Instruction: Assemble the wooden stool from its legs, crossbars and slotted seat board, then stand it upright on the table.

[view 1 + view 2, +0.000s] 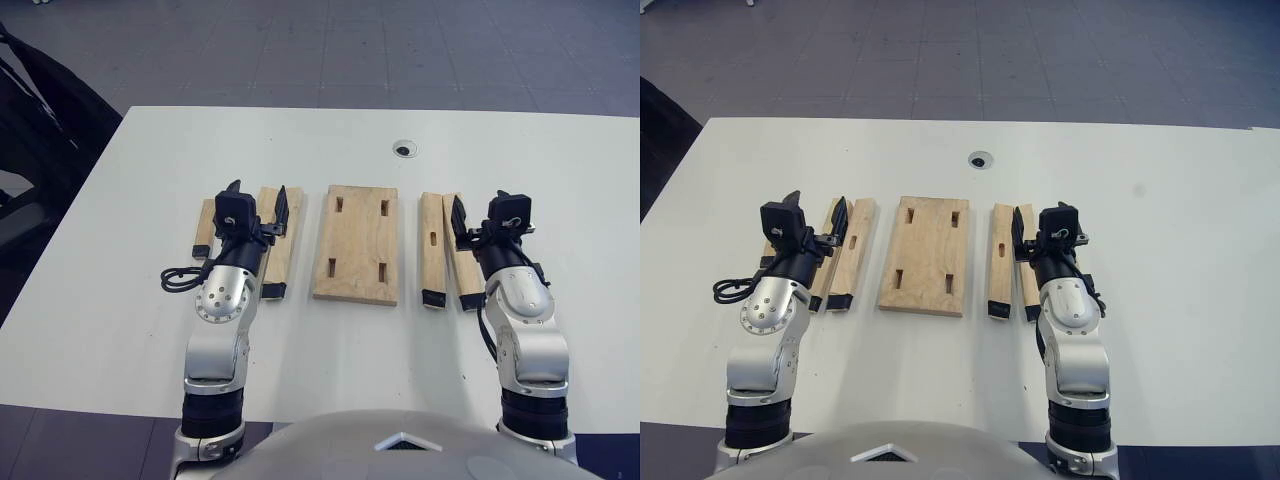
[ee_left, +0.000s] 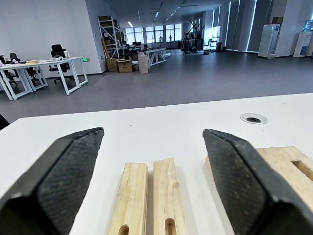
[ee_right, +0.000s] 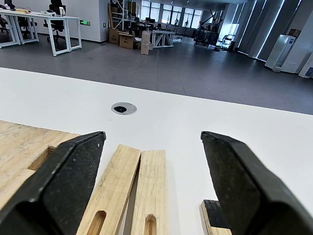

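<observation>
Silver-grey arms (image 1: 213, 355) with black joint bands, a looped black cable (image 1: 176, 280), and black, wedge-shaped, textured fingers (image 2: 63, 181).

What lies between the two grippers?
In the left eye view, the seat board lies between left gripper and right gripper, with a leg on each side.

left gripper (image 1: 258, 207): fingers apart, pointing forward | right gripper (image 1: 481, 214): fingers apart, pointing forward

Place: open-plan office or lab hall
Far left: white desks (image 2: 54, 60), office chairs (image 2: 57, 50)
Far: shelving (image 2: 108, 34), cartons (image 2: 124, 66)
Underfoot: grey floor (image 2: 195, 83)
</observation>
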Tool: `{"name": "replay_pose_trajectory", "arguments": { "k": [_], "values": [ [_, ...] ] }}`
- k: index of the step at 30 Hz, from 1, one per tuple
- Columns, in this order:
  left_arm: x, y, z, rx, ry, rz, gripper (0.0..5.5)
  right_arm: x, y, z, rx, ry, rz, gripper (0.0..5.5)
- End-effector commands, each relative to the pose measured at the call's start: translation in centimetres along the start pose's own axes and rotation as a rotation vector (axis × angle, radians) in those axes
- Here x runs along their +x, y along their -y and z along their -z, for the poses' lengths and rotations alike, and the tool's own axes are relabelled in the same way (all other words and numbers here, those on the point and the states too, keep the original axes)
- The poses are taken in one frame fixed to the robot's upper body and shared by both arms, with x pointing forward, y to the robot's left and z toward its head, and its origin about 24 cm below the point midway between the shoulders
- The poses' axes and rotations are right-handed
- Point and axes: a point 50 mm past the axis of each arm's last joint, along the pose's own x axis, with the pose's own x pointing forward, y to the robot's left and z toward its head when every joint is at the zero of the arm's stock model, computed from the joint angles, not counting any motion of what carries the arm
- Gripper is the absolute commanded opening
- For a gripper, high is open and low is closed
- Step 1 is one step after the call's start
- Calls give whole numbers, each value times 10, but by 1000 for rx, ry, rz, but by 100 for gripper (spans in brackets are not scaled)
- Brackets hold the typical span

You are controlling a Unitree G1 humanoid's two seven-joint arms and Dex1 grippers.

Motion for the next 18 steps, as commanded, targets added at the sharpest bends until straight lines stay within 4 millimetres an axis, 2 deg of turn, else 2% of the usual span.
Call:
{"name": "replay_pose_trajectory", "arguments": {
  "k": [1, 7, 10, 15, 18],
  "values": [
    [4, 2, -3, 19, 17, 14, 376, 1, 0, -3, -7, 16, 3, 360],
    [4, 0, -3, 25, 21, 0, 376, 2, -3, 1, -7, -5, -10, 360],
    [7, 3, -4, 8, 34, -13, 332, 3, -3, 0, -12, -5, -29, 364],
    [7, 4, -4, 10, 38, -15, 332, 5, 0, -2, -16, -1, -19, 364],
    [8, 1, -4, 19, 38, -18, 329, 5, 0, -2, -10, 6, -8, 318]
  ]
}}
